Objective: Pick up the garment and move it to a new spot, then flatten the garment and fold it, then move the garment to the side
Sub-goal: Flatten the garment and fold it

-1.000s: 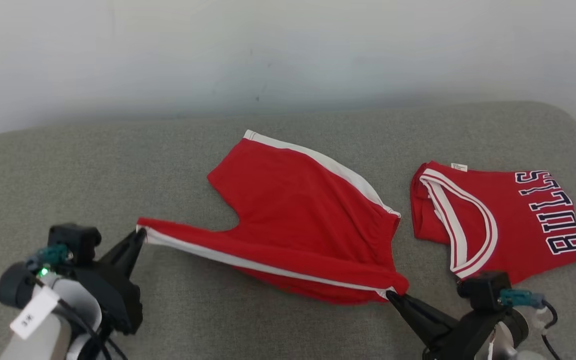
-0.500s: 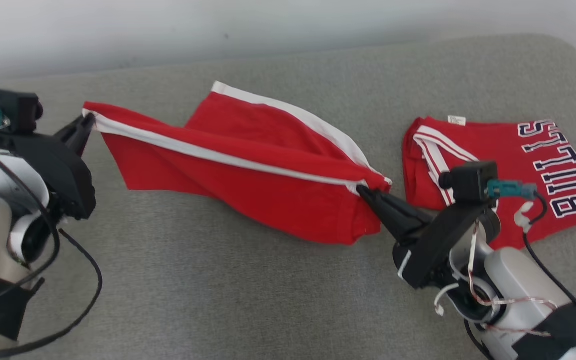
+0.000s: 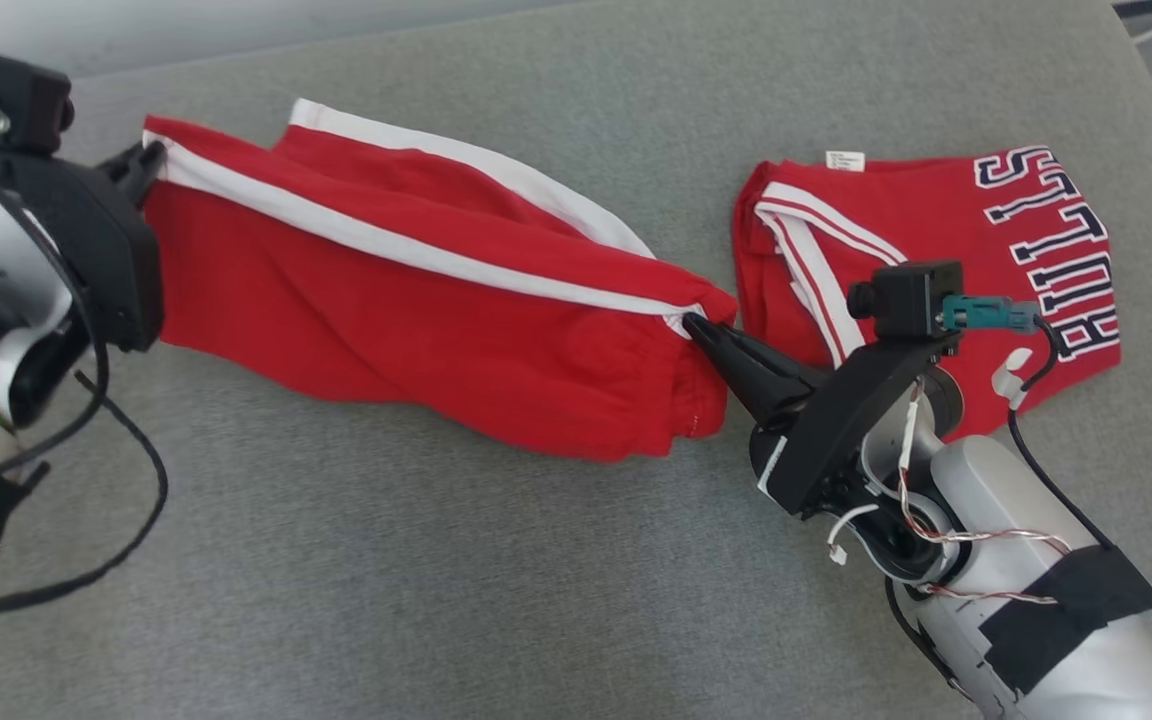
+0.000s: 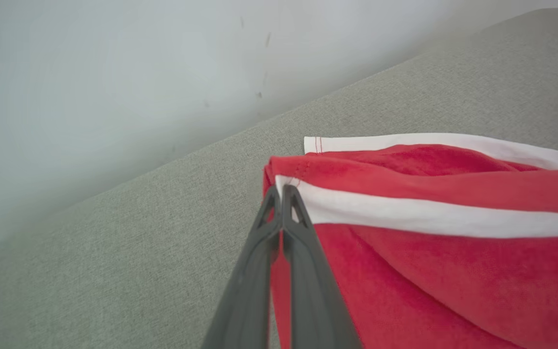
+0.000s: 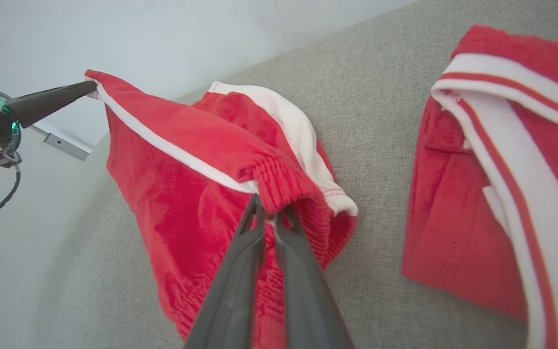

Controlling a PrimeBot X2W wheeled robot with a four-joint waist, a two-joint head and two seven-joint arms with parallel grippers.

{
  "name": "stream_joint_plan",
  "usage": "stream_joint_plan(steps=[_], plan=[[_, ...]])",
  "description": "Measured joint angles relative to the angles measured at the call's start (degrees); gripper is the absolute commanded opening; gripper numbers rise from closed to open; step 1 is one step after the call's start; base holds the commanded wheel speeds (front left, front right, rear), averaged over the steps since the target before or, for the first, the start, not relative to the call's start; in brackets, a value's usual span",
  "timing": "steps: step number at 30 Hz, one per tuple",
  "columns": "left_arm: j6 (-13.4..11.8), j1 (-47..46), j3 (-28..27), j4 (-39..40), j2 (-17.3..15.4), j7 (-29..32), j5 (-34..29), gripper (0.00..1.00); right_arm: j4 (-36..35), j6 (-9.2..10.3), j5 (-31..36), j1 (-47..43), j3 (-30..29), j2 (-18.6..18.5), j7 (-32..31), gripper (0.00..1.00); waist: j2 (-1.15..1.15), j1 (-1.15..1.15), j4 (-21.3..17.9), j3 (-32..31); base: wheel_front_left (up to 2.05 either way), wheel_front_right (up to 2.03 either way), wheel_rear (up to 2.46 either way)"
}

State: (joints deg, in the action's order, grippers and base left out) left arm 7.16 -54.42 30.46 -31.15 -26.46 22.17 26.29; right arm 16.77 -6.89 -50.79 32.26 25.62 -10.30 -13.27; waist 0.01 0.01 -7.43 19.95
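In the head view the red shorts (image 3: 416,300) are stretched between both arms over the grey cushion (image 3: 436,580), beside a folded jersey (image 3: 936,250); the left gripper (image 3: 148,162) and right gripper (image 3: 698,328) each clamp one end. The left wrist view shows jaws pinched tight on the hem corner at the white stripe (image 4: 429,215). The right wrist view shows them closed on the ribbed waistband (image 5: 284,186). To flatten well, I judge: even tension, both ends lowered together, clear of the jersey.

Head looks down; wrists close, sharing garment (image 3: 416,310), perhaps wall (image 4: 90,72).
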Motion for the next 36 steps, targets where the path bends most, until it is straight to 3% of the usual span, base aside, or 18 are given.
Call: stream_joint_plan(steps=[8,21,22,23,24,25,26,27,28,36], plan=[[0.00,-6.05,4.36,-2.81,-2.45,-0.09,1.02,0.00,2.11,0.00,-0.04,3.47,1.11,3.21,1.20,0.00,0.00,0.00,-3.01,3.15,0.00,0.00,0.00],[0.00,-13.63,11.03,-8.01,-2.98,-4.13,3.11,0.00,4.86,-0.16,0.66,7.85,3.23,5.00,4.82,0.00,0.00,-0.01,-6.04,8.48,0.00,0.00,0.00],[0.00,-14.00,11.57,-8.61,-3.03,-4.38,3.11,0.07,5.06,-0.16,0.81,8.14,3.33,5.02,5.26,0.00,0.00,0.00,-6.15,8.77,0.00,0.00,0.00],[0.00,-14.25,11.82,-9.18,-2.99,-5.36,3.12,0.53,5.35,-0.16,0.97,8.43,3.47,5.04,5.35,0.00,0.00,0.00,-6.24,9.01,0.00,0.00,0.00],[0.00,-14.25,11.82,-9.18,-2.99,-5.36,3.12,0.98,5.35,-0.16,0.97,8.43,3.47,5.04,5.35,0.04,0.00,0.00,-6.24,9.01,0.00,0.00,0.00],[0.00,-14.57,12.02,-10.21,-2.82,-6.69,3.49,1.00,5.60,-0.16,0.98,8.60,3.83,5.10,6.09,0.11,0.00,0.00,-6.35,9.36,0.00,0.00,0.00],[0.00,-14.57,12.02,-10.21,-2.82,-6.69,3.49,1.00,5.60,-0.16,0.98,8.60,3.83,5.10,6.09,0.30,0.00,0.00,-6.35,9.36,0.00,0.00,0.00],[0.00,-14.93,12.35,-10.85,-2.61,-7.20,3.48,1.00,5.78,-0.16,0.98,8.60,3.82,5.11,6.48,0.73,0.00,0.00,-6.32,9.46,0.00,0.00,0.00],[0.00,-15.38,12.33,-11.76,-2.25,-7.83,3.49,1.00,6.03,-0.16,1.03,8.65,3.87,5.10,6.83,1.00,0.00,0.00,-6.20,9.50,0.00,0.00,0.00],[0.00,-16.22,13.08,-15.67,-1.33,-14.07,5.12,1.00,6.83,-0.16,1.38,9.06,5.03,4.57,9.32,1.00,0.00,-0.01,-4.79,8.36,0.00,0.00,0.00]])
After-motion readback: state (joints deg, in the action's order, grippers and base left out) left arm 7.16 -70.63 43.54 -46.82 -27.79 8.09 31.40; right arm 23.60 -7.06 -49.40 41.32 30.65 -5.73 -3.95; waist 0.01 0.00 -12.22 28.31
